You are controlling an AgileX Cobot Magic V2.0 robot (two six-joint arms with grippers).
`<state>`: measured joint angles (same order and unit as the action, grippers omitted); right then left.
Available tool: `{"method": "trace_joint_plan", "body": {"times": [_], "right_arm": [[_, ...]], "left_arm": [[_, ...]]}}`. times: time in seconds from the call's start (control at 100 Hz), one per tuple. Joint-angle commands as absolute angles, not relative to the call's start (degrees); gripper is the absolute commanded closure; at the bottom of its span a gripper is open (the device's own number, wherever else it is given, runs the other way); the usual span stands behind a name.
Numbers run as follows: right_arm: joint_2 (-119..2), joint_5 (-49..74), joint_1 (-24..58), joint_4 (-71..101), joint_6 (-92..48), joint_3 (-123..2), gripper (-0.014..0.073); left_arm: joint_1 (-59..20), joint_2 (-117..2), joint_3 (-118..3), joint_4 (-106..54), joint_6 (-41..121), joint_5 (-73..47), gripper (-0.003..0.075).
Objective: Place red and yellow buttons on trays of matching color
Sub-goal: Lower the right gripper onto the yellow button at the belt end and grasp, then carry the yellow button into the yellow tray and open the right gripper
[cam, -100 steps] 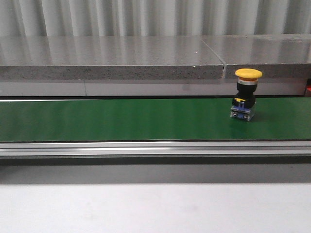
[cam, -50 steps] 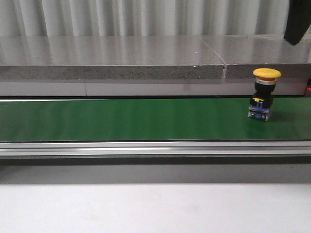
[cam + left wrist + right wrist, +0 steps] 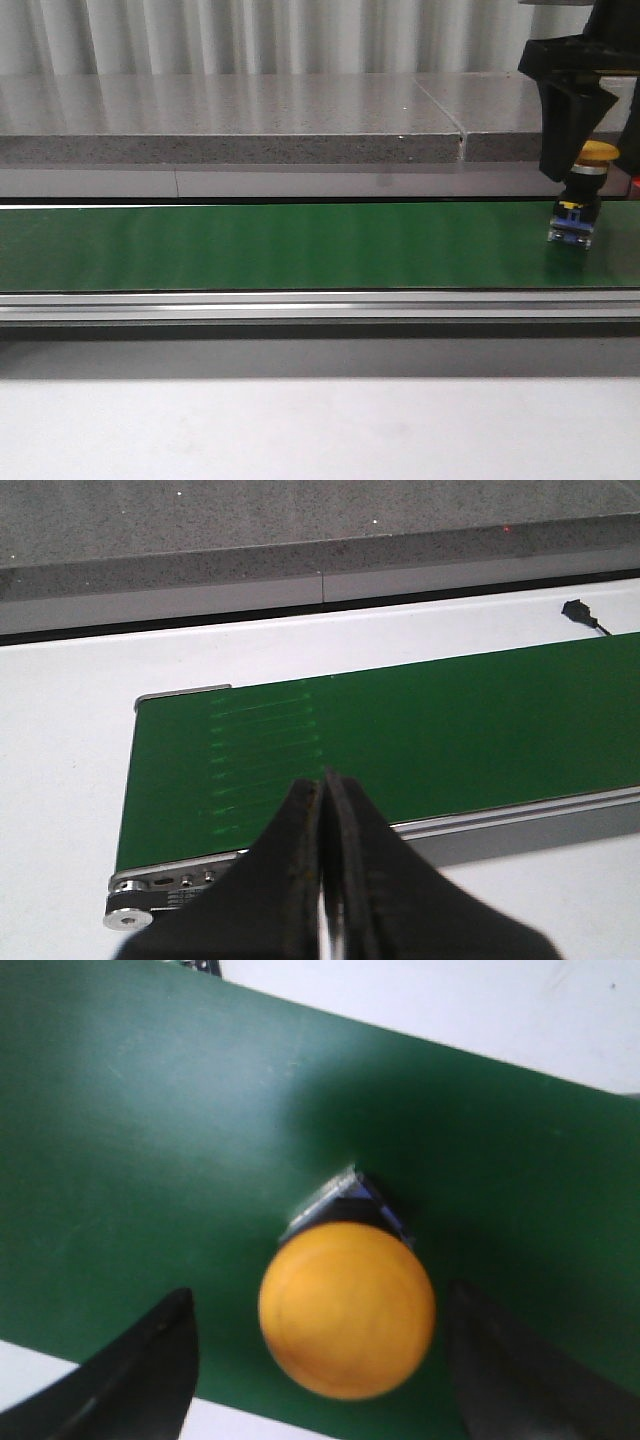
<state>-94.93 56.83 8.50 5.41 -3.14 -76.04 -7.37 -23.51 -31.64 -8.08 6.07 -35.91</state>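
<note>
The left gripper (image 3: 322, 880) hangs over the left end of the green belt (image 3: 280, 245), its fingers pressed together on nothing. At the belt's right end the yellow button (image 3: 590, 152) stands upright. The right gripper (image 3: 320, 1360) is spread wide above it, one finger (image 3: 140, 1370) on each side, not touching.

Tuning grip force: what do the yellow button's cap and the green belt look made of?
Yellow button cap: likely hard plastic, smooth with a soft sheen; metal-looking collar below in the front view. Green belt: looks like matte rubber or PVC, even, only faint glare.
</note>
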Motion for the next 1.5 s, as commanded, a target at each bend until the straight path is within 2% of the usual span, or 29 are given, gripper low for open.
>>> {"method": "trace_joint_plan", "body": {"times": [0.0,0.16,0.26,0.66,0.86,1.11,1.49], "right_arm": [[-93.4,54.39,8.44,5.74,-3.82,-77.72,0.0112],[-93.68,54.21,8.44,5.1,-3.82,-77.72,0.0291],[-93.54,53.37,8.44,4.96,-3.82,-77.72,0.0346],[-88.73,53.13,8.16,4.71,3.5,-77.08,0.0348],[-84.6,53.28,4.93,4.34,7.84,-75.31,0.0348],[-78.94,53.4,-4.29,4.34,8.09,-72.27,0.0348],[-74.11,53.84,-24.1,1.9,8.09,-68.3,0.0348]], "left_arm": [[-7.71,-23.79,-33.16,-8.48,6.08,-31.5,0.074],[-7.71,-23.79,-33.16,-8.48,6.08,-31.5,0.074],[-7.71,-23.79,-33.16,-8.48,6.08,-31.5,0.074],[-7.71,-23.79,-33.16,-8.48,6.08,-31.5,0.074],[-7.71,-23.79,-33.16,-8.48,6.08,-31.5,0.074],[-7.71,-23.79,-33.16,-8.48,6.08,-31.5,0.074],[-7.71,-23.79,-33.16,-8.48,6.08,-31.5,0.074]]}}
